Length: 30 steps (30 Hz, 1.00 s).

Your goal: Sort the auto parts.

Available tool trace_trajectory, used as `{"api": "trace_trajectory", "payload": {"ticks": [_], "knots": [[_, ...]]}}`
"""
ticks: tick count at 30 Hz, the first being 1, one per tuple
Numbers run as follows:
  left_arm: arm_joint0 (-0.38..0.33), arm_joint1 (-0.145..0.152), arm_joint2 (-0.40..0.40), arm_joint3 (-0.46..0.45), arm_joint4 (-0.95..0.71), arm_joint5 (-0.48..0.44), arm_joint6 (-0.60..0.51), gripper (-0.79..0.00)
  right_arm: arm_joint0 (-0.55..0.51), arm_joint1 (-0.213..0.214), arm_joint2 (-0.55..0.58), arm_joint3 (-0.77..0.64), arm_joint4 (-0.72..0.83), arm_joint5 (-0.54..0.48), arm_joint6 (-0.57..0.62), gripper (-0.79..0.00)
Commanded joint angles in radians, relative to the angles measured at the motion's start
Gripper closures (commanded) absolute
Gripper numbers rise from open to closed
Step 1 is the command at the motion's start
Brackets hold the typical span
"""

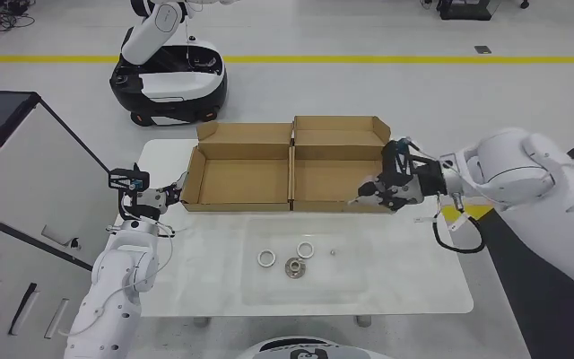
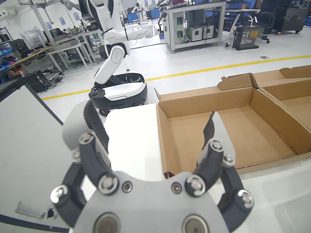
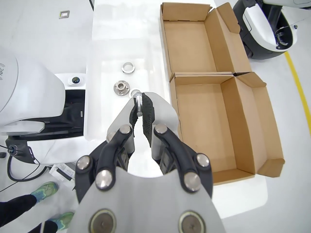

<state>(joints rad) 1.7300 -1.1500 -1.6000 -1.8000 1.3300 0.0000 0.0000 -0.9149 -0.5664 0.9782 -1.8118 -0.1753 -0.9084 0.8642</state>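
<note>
Right pincer [image 3: 140,107] clamped on a bolt [image 3: 138,101], near a cardboard box [image 3: 245,112]; left pincer [image 2: 150,120] spread wide, holding nothing

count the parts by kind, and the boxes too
rings: 2
flanged hub: 1
bolt, held in the right gripper: 1
small part, too small to tell: 1
cardboard boxes: 2
total: 7
</note>
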Motion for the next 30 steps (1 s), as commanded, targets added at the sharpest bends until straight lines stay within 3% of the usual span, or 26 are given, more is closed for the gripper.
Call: {"api": "trace_trajectory", "payload": {"ticks": [1, 5, 22, 30], "knots": [[0.0, 0.0, 0.0, 0.0, 0.0, 0.0, 0.0, -0.785, 0.005, -0.003, -0.002, 0.022, 0.01, -0.037, -0.019, 0.0], [0.0, 0.0, 0.0, 0.0, 0.0, 0.0, 0.0, -0.785, 0.029, -0.015, -0.02, 0.072, 0.038, -0.104, -0.056, 0.0], [0.0, 0.0, 0.0, 0.0, 0.0, 0.0, 0.0, -0.785, 0.175, -0.09, -0.169, 0.076, 0.257, -0.104, -0.09, 0.0], [0.0, 0.0, 0.0, 0.0, 0.0, 0.0, 0.0, -0.785, 0.19, -0.119, -0.187, 0.053, 0.453, -0.104, -0.056, 0.0]]}}
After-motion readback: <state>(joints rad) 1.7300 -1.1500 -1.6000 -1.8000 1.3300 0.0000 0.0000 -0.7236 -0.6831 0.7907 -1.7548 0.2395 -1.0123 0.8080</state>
